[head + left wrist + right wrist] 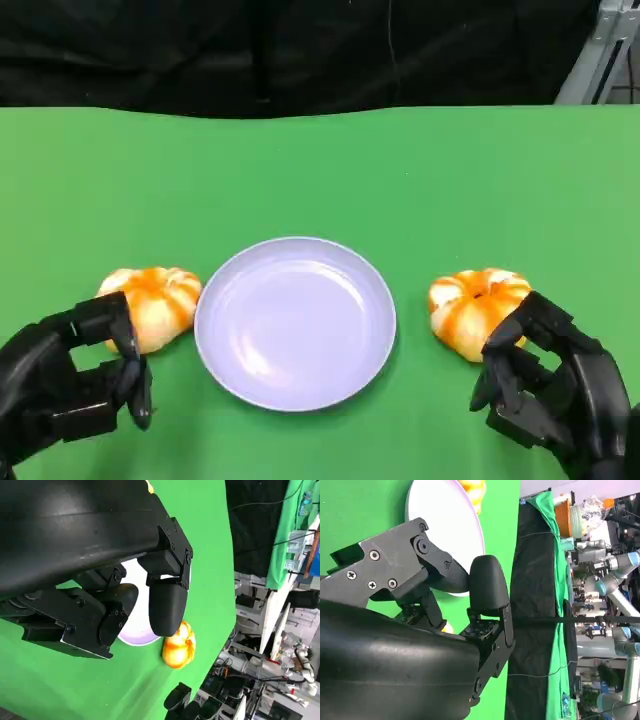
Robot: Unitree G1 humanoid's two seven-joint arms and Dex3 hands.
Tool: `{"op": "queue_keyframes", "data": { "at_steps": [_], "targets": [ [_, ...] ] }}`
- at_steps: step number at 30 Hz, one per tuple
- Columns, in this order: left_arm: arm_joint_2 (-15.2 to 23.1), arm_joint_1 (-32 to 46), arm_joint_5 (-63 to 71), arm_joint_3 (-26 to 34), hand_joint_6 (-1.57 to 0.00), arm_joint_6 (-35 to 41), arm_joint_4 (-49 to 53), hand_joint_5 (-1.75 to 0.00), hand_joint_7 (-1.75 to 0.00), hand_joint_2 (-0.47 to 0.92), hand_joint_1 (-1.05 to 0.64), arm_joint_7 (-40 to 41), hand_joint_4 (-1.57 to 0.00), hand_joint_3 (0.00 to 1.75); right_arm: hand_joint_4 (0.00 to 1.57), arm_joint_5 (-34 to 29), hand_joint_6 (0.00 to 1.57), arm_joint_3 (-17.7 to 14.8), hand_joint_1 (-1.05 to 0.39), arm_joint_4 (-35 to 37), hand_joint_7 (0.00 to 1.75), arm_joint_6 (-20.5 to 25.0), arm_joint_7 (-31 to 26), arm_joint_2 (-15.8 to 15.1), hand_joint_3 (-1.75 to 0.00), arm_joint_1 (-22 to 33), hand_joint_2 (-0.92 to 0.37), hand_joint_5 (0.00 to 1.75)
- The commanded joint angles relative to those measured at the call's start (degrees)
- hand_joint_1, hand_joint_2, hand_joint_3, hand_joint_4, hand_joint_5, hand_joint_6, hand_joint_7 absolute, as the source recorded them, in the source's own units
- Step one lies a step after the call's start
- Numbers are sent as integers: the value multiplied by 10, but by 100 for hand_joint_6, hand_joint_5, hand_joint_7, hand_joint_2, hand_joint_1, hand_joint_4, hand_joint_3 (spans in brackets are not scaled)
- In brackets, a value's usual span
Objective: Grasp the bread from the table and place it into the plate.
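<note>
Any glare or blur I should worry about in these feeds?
Head view: even light, soft sheen on the plate, both bread rolls sharp. Left wrist view: left hand blocks much of the plate. Right wrist view: right hand looms large; background clutter bright.

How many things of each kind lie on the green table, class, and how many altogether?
Bread rolls: 2, the left bread and the right bread.
Plates: 1, the lilac plate between them.
Total: 3.

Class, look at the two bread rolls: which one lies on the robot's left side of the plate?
The bread beside the left hand; the other bread lies across the plate, by the right hand.
</note>
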Motion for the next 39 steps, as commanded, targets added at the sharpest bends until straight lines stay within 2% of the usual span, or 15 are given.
{"op": "queue_keyframes", "data": {
  "at_steps": [1,5,6,7,8,9,10,12,14,17,23,27,34,39],
  "targets": [
    [3,-4,1,4,-67,-1,-5,-175,-175,72,8,6,-86,123,85,2,64,-3,-14,-2,161,-5,-1,-3,-111,-1,-61,175],
    [2,-3,1,5,-66,-2,-6,-175,-175,72,9,7,-86,123,85,3,64,-3,-14,-2,161,-5,-1,-3,-111,-1,-61,175],
    [-11,0,-4,12,-66,-20,-11,-175,-175,72,9,12,-86,123,85,2,64,-3,-14,-2,161,-5,-2,-3,-111,-1,-61,175],
    [-17,3,9,14,-44,-51,-14,-143,-140,75,-6,19,-54,96,85,2,64,-3,-14,-2,161,-4,-3,-3,-111,-1,-61,175],
    [-18,6,34,10,-39,-92,-14,-93,-81,85,-24,26,-35,58,84,2,64,-3,-14,-3,161,-3,-3,-2,-111,-2,-61,175],
    [-12,8,73,1,-41,-143,-7,-67,-52,89,-33,33,-31,46,84,1,64,-3,-13,-2,162,-4,-4,-2,-111,-3,-61,175],
    [-7,8,101,-6,-39,-178,0,-45,-28,91,-45,36,-24,39,84,1,63,-3,-13,-1,162,-4,-4,-2,-111,-3,-61,175],
    [7,7,175,-19,-39,-249,16,-32,-14,92,-52,64,-21,36,84,0,63,-4,-13,0,162,-4,-5,-3,-111,-4,-61,175],
    [19,5,245,-29,-36,-309,30,-22,-7,92,-70,100,-15,38,84,1,63,-4,-14,0,162,-3,-5,-3,-111,-4,-61,175],
    [34,-9,300,-41,-31,-332,37,-13,-2,92,-79,131,-4,31,84,2,63,-4,-13,0,161,-2,-4,-3,-110,-5,-61,175],
    [39,-12,308,-48,-30,-342,45,-10,-1,92,-80,145,-2,29,84,3,64,-4,-13,0,161,-3,-4,-3,-110,-5,-61,175],
    [88,-85,543,-106,-33,-361,85,-8,-1,92,-90,287,-3,16,84,-5,63,-2,-14,2,161,-5,-8,-4,-110,-6,-61,175],
    [108,-120,615,-150,-35,-372,133,-8,-1,92,-93,358,-6,12,84,-9,63,-2,-15,5,161,-10,-12,0,-110,-6,-61,175],
    [115,-145,660,-184,-41,-369,166,-7,-2,92,-91,391,-13,4,85,-8,64,0,-15,0,161,-6,-13,2,-111,-6,-61,175]
  ]
}}
